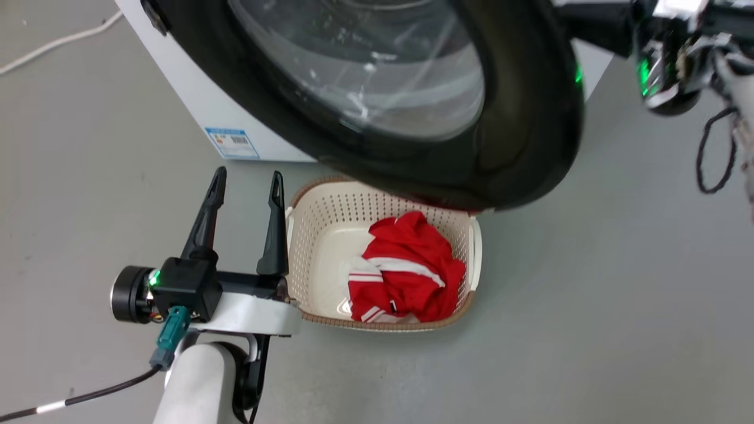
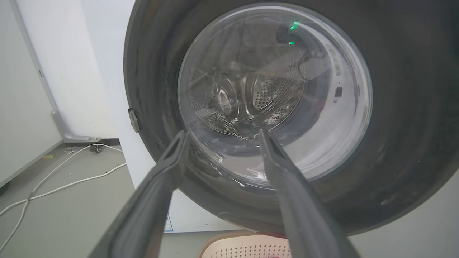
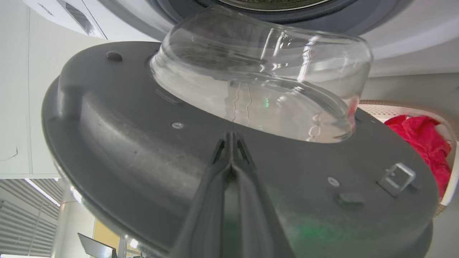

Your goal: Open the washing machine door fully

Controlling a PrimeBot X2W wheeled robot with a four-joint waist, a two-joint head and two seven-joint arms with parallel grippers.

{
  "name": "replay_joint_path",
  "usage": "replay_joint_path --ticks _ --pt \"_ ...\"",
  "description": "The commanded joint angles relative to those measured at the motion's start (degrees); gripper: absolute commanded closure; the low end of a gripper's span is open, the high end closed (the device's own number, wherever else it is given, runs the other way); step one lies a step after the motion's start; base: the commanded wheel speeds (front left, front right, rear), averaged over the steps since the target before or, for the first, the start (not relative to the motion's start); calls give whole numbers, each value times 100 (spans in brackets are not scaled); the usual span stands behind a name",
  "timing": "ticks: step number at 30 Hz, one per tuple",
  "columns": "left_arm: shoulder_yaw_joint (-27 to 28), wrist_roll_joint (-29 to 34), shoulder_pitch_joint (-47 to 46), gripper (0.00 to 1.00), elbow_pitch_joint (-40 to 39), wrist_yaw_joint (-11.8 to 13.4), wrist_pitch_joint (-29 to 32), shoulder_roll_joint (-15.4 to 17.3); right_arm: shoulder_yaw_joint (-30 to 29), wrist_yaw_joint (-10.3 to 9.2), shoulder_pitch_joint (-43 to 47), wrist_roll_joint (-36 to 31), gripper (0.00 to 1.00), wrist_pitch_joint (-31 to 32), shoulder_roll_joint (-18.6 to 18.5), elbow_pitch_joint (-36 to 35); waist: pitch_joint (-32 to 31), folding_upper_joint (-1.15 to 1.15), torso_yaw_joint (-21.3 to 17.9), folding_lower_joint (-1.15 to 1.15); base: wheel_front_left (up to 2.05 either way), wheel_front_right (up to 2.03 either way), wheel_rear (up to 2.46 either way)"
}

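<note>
In the head view you are seeing the washing machine door (image 1: 530, 118) standing swung out from the washing machine (image 1: 194, 100). Its black rim is hanging over a cream laundry basket (image 1: 330, 212) that is holding a red garment (image 1: 406, 265). Your left gripper (image 1: 247, 179) is hovering in front of the door's left part, just beside the basket, with its fingers spread wide and holding nothing. Your right arm (image 1: 671, 65) is reaching in at the door's right edge

In the left wrist view the spread fingers are pointing at the door's outer face, framing the lower part of its glass window (image 2: 272, 93)

In the right wrist view your right gripper (image 3: 231, 138) is keeping its fingers pressed together. The tips are lying at the door's grey inner face just below the glass window, and you cannot tell whether they are touching it. A metal latch hook (image 3: 396, 177) is sitting on the door to their right
</note>
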Motion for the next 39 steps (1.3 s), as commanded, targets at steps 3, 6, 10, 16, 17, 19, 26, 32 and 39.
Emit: replay_joint_path --ticks 3,6,10,16,17,19,26,32,39 --pt "2 -8 181 0 79 -31 -14 -4 46 2 420 113 100 225 159 -260 -448 0 -85 0 0 0 0" --pt "1 -5 302 0 150 -56 -14 -4 101 2 787 182 100 433 248 -551 -677 0 -97 0 0 0 0" --pt "-14 10 472 0 209 -93 -14 -5 197 2 1298 261 100 608 403 -1021 -914 0 -91 0 0 0 0" --pt "-69 57 663 0 263 -176 -14 -5 447 1 1963 254 100 729 614 -1826 -1080 0 -53 0 0 0 0" --pt "-71 71 677 0 273 -188 -14 -3 486 1 2052 269 100 731 655 -1941 -1093 0 -51 0 0 0 0" --pt "-93 83 704 0 295 -199 -14 -5 539 1 2218 278 100 675 723 -2169 -1123 0 -38 0 0 0 0" --pt "-125 23 747 0 358 -165 -14 -4 584 2 2634 248 100 297 763 -2610 -1207 0 30 0 0 0 0" --pt "-71 -23 750 0 335 -104 -14 -5 86 0 3022 -305 100 -1582 749 -3219 -1178 0 -46 0 0 0 0" --pt "2 -78 829 0 387 -40 -14 -3 -849 1 3980 -654 2 -3771 651 -3891 -1273 0 -160 0 0 0 0"
